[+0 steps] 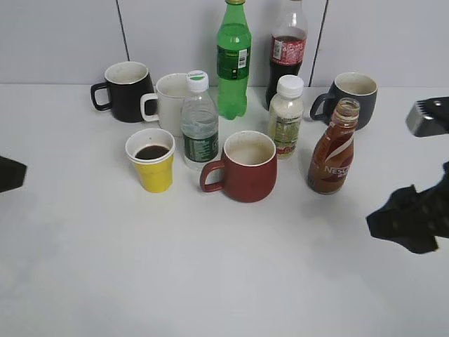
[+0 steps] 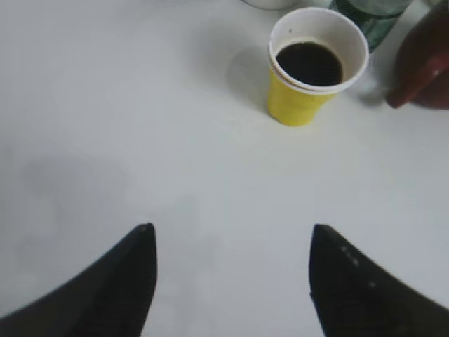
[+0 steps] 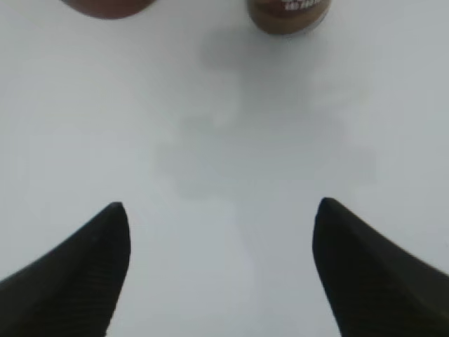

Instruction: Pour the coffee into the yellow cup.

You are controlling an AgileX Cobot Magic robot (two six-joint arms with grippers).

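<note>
The yellow cup (image 1: pixel 153 163) stands upright left of centre on the table, with dark coffee in it; it also shows in the left wrist view (image 2: pixel 309 70). The brown Nescafe coffee bottle (image 1: pixel 335 149) stands upright at the right, its cap off; its base shows in the right wrist view (image 3: pixel 287 15). My left gripper (image 2: pixel 231 242) is open and empty, well short of the cup; only its tip (image 1: pixel 10 173) shows at the left edge of the exterior view. My right gripper (image 3: pixel 221 217) is open and empty, in front and to the right of the bottle (image 1: pixel 410 221).
A red mug (image 1: pixel 244 167) stands between cup and coffee bottle. Behind are a water bottle (image 1: pixel 199 123), a white mug (image 1: pixel 168 98), a black mug (image 1: pixel 125 90), a green bottle (image 1: pixel 233 60), a cola bottle (image 1: pixel 286 49), a small pale bottle (image 1: pixel 286 116) and a dark mug (image 1: pixel 351 97).
</note>
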